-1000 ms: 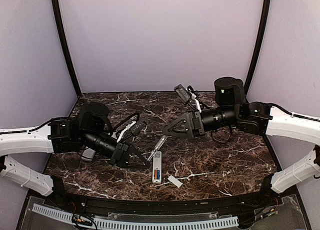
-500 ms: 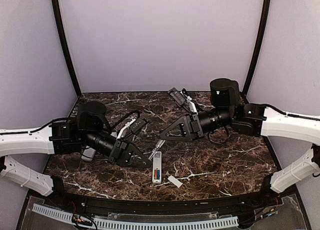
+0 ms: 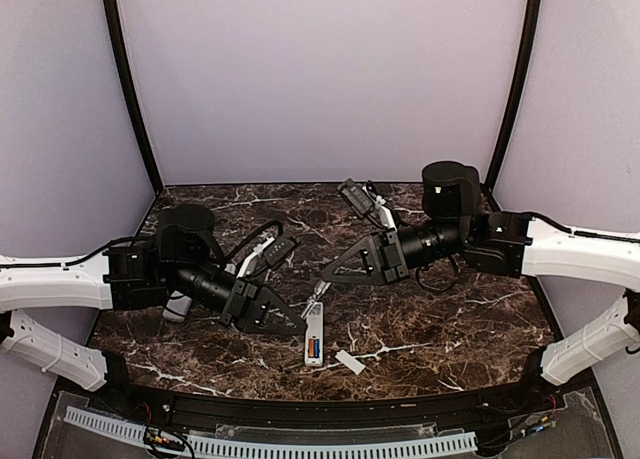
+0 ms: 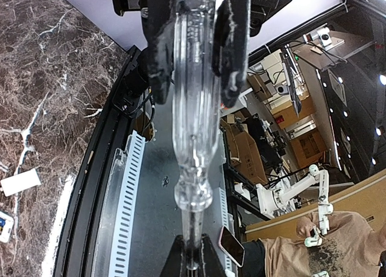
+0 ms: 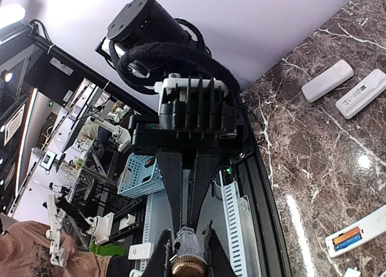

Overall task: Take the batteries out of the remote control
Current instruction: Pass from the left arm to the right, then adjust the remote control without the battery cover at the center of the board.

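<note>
Your L gripper (image 4: 194,257) clenched on screwdriver (image 4: 194,108) shaft, tip hidden betw. fingers (image 4: 178,262). R gripper (image 5: 186,262) clamps handle end. Batteries (image 3: 314,349) sit in open remote (image 3: 314,324), table (image 3: 450,319) front-centre, just by L gripper; two of them. Cover (image 3: 350,361) just beside. Other remotes (image 5: 327,81) farther back, some partly behind arms.

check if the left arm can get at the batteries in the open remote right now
Probably not yet. The batteries lie uncovered in the open remote close by, but the left gripper is shut on the screwdriver that the right gripper also holds.
</note>
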Robot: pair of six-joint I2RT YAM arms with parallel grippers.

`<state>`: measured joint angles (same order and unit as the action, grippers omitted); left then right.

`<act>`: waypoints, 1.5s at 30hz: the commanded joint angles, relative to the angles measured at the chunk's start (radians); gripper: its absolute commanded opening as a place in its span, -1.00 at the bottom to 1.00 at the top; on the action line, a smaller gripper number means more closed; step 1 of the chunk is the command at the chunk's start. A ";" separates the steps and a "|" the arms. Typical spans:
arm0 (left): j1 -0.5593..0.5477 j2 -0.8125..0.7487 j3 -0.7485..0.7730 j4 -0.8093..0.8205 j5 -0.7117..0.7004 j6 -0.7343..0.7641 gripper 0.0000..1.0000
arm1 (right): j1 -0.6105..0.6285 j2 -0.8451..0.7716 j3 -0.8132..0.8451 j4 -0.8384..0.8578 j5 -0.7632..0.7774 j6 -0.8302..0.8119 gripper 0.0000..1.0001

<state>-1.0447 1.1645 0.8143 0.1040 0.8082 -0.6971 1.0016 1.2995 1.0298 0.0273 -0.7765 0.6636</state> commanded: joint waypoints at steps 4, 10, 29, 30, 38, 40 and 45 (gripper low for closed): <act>0.002 0.002 -0.015 0.010 -0.013 -0.006 -1.00 | 0.005 -0.018 -0.023 0.071 0.012 0.009 -1.00; 0.003 -0.030 0.010 -0.124 -0.193 0.029 -0.09 | -0.006 -0.059 -0.055 0.038 0.168 0.019 -1.00; 0.011 0.247 0.259 -0.623 -0.878 0.094 0.67 | -0.033 -0.304 -0.144 -0.353 0.895 0.151 -1.00; 0.008 0.266 0.269 -0.621 -0.894 0.097 0.69 | -0.033 -0.310 -0.150 -0.355 0.905 0.157 -1.00; 0.003 0.497 0.410 -0.637 -0.951 0.112 0.87 | -0.032 -0.326 -0.167 -0.384 0.942 0.179 -1.00; 0.000 0.550 0.462 -0.649 -0.953 0.111 0.88 | -0.033 -0.323 -0.165 -0.385 0.944 0.179 -1.00; -0.006 0.643 0.521 -0.649 -0.961 0.111 0.90 | -0.033 -0.311 -0.162 -0.387 0.951 0.182 -1.00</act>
<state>-1.0420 1.7653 1.2938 -0.4980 -0.1238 -0.5976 0.9722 0.9844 0.8745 -0.3611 0.1482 0.8330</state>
